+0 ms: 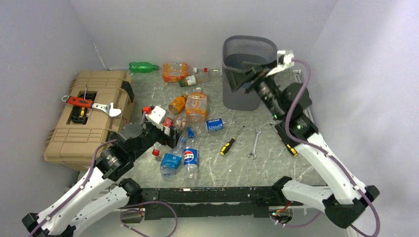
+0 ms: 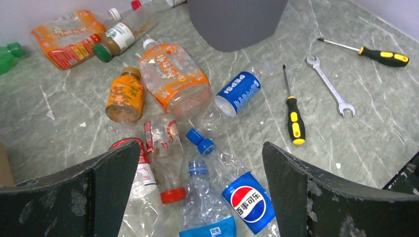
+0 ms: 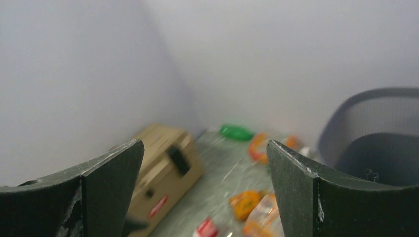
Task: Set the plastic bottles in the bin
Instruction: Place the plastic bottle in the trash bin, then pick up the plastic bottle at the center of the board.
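Observation:
Several plastic bottles lie on the table: a green one (image 1: 143, 66), orange ones (image 1: 196, 106) (image 2: 174, 79), and clear ones with blue labels (image 1: 190, 157). My left gripper (image 1: 172, 136) (image 2: 200, 197) hovers open over the near cluster, with a Pepsi bottle (image 2: 249, 202), a blue-label bottle (image 2: 207, 207) and a red-capped bottle (image 2: 163, 158) below its fingers. The dark mesh bin (image 1: 249, 74) (image 3: 380, 143) stands at the back right. My right gripper (image 1: 236, 79) (image 3: 205, 192) is raised at the bin's front rim, open, with nothing between its fingers.
A tan toolbox (image 1: 86, 116) with a red-handled tool (image 1: 79, 101) on its lid stands at the left. Two black-and-yellow screwdrivers (image 1: 231, 140) (image 2: 295, 121) and a wrench (image 1: 255, 143) (image 2: 328, 85) lie right of the bottles. White walls close in the back and sides.

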Motion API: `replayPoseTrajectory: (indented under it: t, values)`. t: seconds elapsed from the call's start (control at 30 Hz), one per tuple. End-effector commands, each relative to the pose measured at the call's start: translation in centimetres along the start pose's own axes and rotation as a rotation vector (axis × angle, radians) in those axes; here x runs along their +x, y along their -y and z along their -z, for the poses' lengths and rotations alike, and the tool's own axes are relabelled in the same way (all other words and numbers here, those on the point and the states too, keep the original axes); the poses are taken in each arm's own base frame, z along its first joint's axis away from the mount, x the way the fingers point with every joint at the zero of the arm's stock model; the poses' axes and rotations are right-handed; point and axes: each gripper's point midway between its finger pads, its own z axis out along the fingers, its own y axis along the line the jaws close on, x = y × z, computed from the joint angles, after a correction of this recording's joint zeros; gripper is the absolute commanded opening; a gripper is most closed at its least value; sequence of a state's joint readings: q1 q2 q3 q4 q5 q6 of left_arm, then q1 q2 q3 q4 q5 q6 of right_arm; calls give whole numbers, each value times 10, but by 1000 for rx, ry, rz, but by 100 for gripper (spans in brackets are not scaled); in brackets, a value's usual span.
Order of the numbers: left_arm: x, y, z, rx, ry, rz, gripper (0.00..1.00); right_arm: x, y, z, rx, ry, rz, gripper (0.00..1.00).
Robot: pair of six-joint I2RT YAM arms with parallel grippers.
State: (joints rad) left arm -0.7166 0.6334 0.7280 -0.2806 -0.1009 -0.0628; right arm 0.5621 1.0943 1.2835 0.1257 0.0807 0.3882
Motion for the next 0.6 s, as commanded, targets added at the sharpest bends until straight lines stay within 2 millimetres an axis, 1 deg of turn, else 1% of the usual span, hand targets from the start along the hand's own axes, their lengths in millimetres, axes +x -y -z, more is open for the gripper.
replayPoseTrajectory:
  t: [0.0, 0.03, 0.1, 0.17, 0.23, 0.3, 0.33, 0.43, 0.57]
  values:
    - [-8, 11, -1, 64, -2, -19, 100, 84, -29, 48, -146, -282, -38, 100]
    - [-6, 12, -3, 71, -9, -24, 99, 98, -29, 61, -142, -325, -56, 100]
    - [-2, 16, -8, 93, -23, -34, 100, 130, -19, 85, -99, -403, -115, 100]
    - [5, 25, -13, 147, -56, -49, 100, 165, -4, 109, -60, -470, -165, 100]
    - [11, 27, -21, 154, -105, -50, 99, 199, 12, 129, -11, -521, -217, 100]
    - [15, 26, -30, 145, -178, -54, 98, 224, 26, 146, 36, -556, -253, 100]
    - [21, 26, -36, 145, -238, -74, 96, 234, 33, 155, 66, -577, -257, 100]
    - [26, 24, -46, 132, -353, -123, 94, 251, 54, 174, 142, -579, -261, 100]
    - [38, 33, -60, 141, -441, -155, 94, 261, 73, 195, 193, -534, -273, 100]
